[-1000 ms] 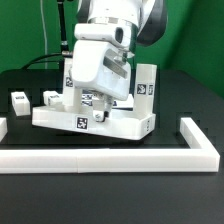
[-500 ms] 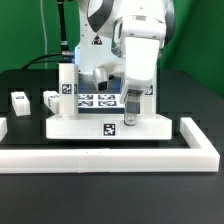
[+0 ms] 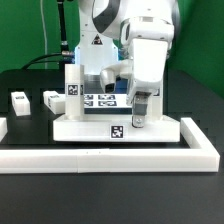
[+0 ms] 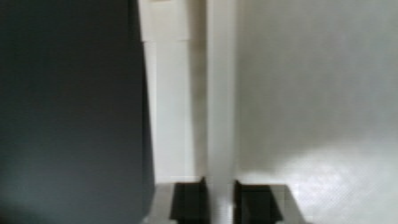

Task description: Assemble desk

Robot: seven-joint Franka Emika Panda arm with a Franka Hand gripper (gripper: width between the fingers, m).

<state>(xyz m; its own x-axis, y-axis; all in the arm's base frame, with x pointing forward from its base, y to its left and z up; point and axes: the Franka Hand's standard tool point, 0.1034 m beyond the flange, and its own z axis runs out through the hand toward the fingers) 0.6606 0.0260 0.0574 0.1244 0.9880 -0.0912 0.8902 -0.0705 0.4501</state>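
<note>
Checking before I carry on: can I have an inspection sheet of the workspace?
Surface: black table, white rail along its front.
Job's things: tabletop beside the rail; two legs upright at its corners; loose legs at the exterior view's left.
Clutter: nothing seen.
Grippers: pincer down at the tabletop, flanking a white edge; grip unclear.
Cables: black cable behind.
Surroundings: marker board; green backdrop.

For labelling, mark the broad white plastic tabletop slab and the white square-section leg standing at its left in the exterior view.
Tabletop slab [image 3: 85, 129], exterior view, front rim face.
Upright leg [image 3: 74, 102], exterior view, shaft below its tag.
</note>
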